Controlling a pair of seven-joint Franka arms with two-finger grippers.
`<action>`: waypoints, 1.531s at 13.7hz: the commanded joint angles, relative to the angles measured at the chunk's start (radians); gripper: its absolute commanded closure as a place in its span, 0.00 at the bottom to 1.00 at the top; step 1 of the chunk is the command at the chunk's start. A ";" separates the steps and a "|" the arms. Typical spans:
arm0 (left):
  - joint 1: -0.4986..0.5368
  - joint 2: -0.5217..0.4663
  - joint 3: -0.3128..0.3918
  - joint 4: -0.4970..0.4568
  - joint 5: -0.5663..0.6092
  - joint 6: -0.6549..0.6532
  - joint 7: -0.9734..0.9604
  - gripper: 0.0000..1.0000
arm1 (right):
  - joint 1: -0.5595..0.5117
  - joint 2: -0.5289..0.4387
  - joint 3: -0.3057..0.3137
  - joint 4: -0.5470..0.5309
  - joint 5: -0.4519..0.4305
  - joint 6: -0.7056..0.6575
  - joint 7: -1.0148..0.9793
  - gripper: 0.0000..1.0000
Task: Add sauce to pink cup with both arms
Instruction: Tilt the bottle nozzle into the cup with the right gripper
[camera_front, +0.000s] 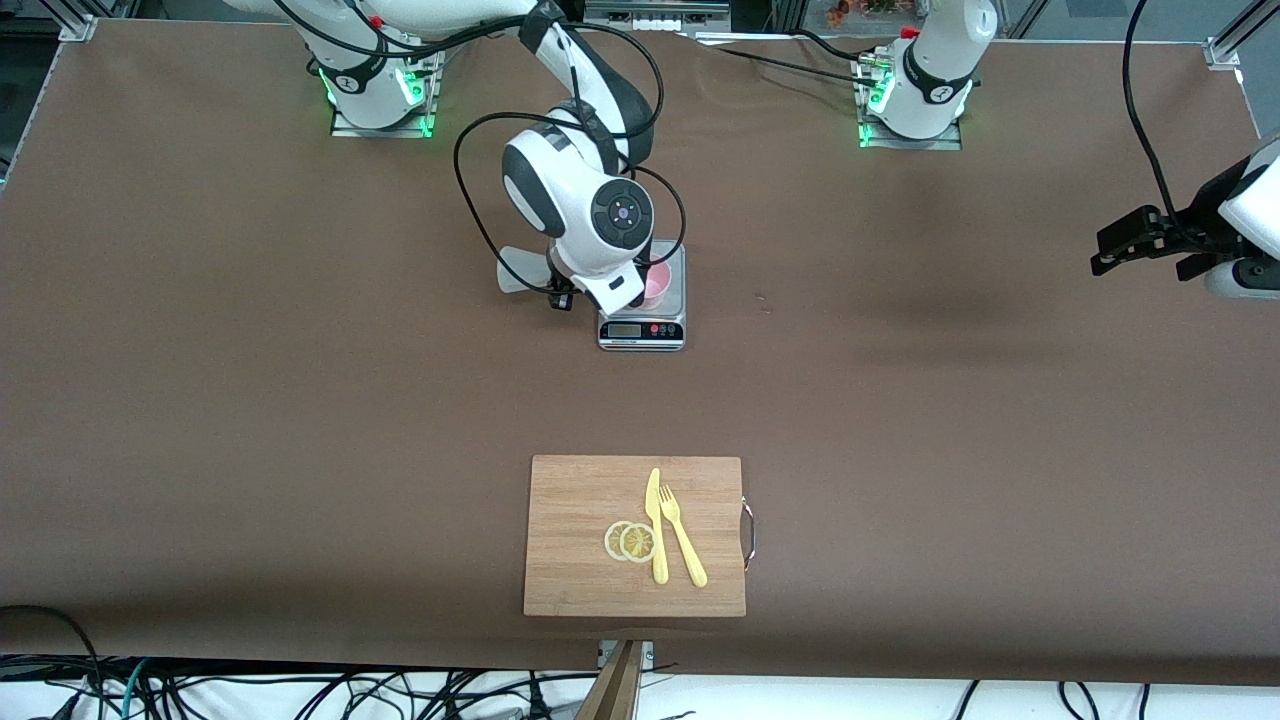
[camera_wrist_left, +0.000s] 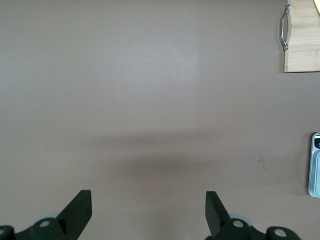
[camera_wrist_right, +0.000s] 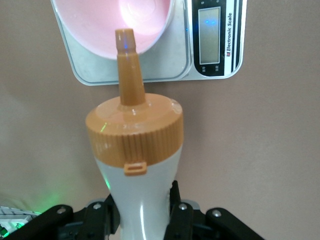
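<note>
Front: I see right gripper (camera_front: 600, 290) over scale (camera_front: 642, 330), pink cup (camera_front: 655, 287) on it — left gripper (camera_front: 1135, 245) waits at the left arm's end | Left wrist: jaws spread, bare table (camera_wrist_left: 150, 100) | Right wrist: fingers (camera_wrist_right: 177, 210) clamp sauce (camera_wrist_right: 134, 165), nozzle at cup rim

Brown table (camera_front: 200, 400); aluminium frame corners (camera_front: 75, 28); cables below (camera_front: 300, 690)

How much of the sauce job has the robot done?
Done: the right hand is shut on the sauce bottle and has it tipped, nozzle pointing at the pink cup on the scale. In hand: aiming to squeeze. Left: no sauce shows in the cup yet. The left hand waits open over bare table at its own end.
</note>
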 joint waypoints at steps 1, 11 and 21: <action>0.008 0.012 -0.001 0.023 -0.027 -0.005 0.011 0.00 | 0.015 0.019 0.002 0.044 -0.035 -0.040 0.018 0.88; 0.008 0.012 -0.001 0.025 -0.027 -0.003 0.011 0.00 | 0.026 0.039 0.002 0.084 -0.095 -0.105 0.078 0.88; 0.008 0.012 -0.001 0.025 -0.029 -0.002 0.011 0.00 | 0.059 0.099 0.000 0.199 -0.155 -0.210 0.132 0.88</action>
